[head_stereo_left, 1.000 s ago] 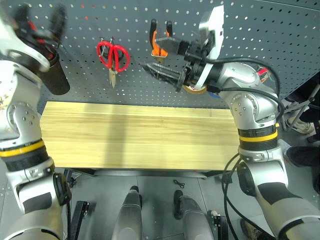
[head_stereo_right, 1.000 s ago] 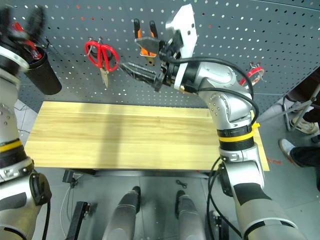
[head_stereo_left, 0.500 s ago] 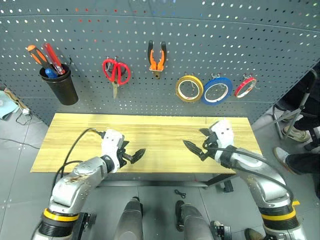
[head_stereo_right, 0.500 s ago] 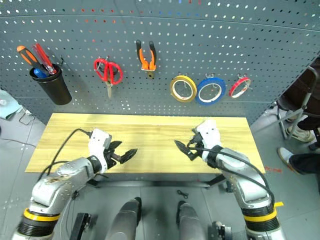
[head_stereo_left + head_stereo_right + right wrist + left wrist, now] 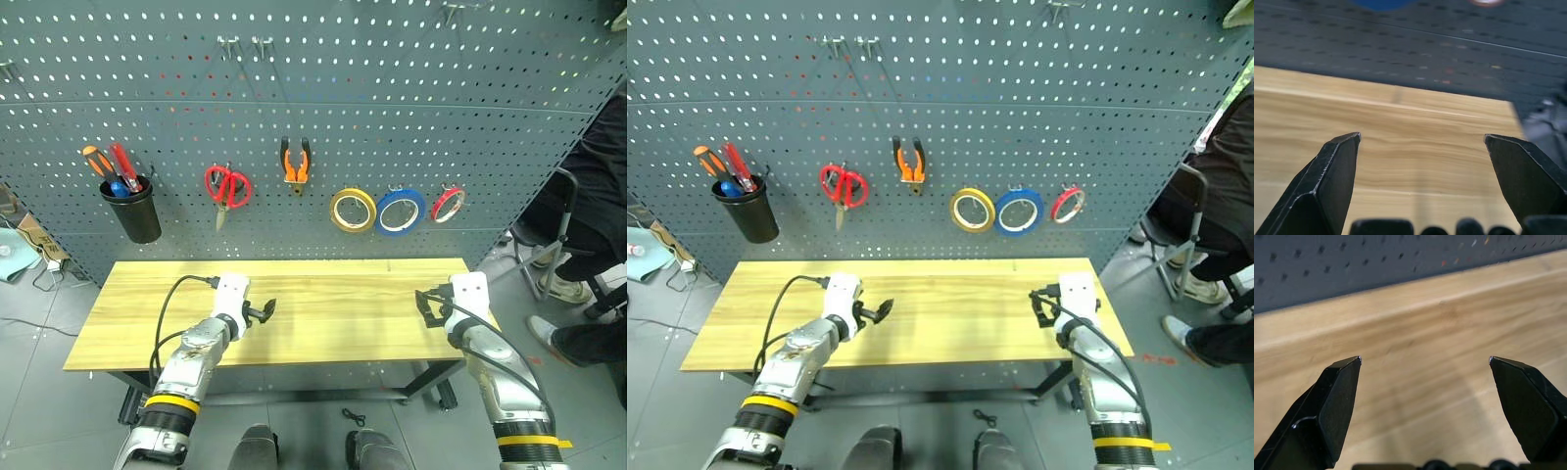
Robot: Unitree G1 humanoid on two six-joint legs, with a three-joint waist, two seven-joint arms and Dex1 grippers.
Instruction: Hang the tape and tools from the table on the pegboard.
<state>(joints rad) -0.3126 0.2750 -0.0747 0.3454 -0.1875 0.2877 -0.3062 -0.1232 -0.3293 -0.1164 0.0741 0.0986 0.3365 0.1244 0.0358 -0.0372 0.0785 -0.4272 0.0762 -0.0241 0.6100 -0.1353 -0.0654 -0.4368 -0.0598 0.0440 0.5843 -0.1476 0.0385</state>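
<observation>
The blue tape (image 5: pixel 400 211) hangs on the pegboard (image 5: pixel 323 108), between a yellow roll (image 5: pixel 352 210) and a thinner red roll (image 5: pixel 450 204). Red-handled scissors (image 5: pixel 227 186) and orange-and-black pliers (image 5: pixel 295 164) hang to its left. The red-handled screwdriver (image 5: pixel 123 166) stands in a black cup (image 5: pixel 136 211) fixed to the board. The wooden table (image 5: pixel 333 313) has nothing lying on it. My left gripper (image 5: pixel 263 311) hovers open and empty low over the table's left half, its black fingertips (image 5: pixel 1342 382) wide apart. My right gripper (image 5: pixel 427 302) is open and empty over the right end, with bare wood between its fingers (image 5: pixel 1332 166).
An orange-handled tool (image 5: pixel 95 160) shares the cup. A person sits on a chair (image 5: pixel 549 211) at the right, past the table's end, with their feet (image 5: pixel 563 333) near the table's right corner. Bare hooks (image 5: pixel 240 44) are high on the board.
Both arms dropped from the pegboard to just above the table, the right one swinging outward to the right. The camera tilted up, so more of the board shows.
</observation>
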